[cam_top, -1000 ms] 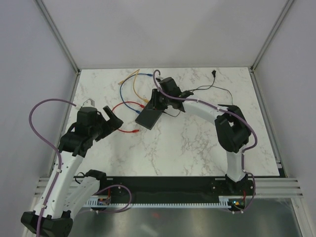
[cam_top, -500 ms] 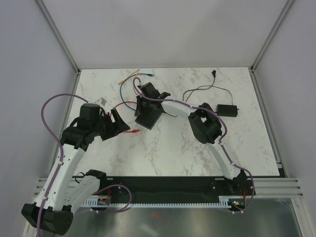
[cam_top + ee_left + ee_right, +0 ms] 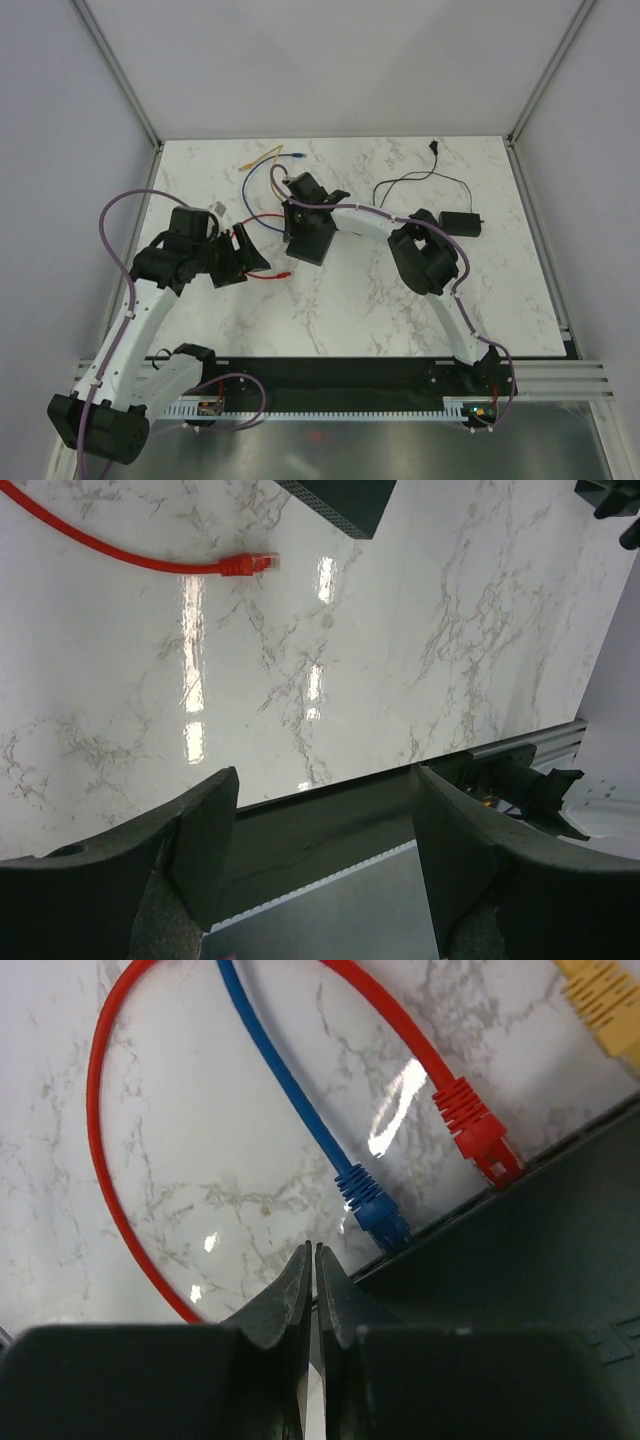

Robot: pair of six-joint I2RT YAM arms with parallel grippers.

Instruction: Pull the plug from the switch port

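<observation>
The desk is seen in white marble with grey veining. The switch is shown black. A red plug on a red cable, a blue plug on a blue cable and a yellow plug are seen. A black adapter is noted

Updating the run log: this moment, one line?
left gripper: open, empty | right gripper: shut, empty, by blue plug | red plug, blue plug: in switch
</observation>
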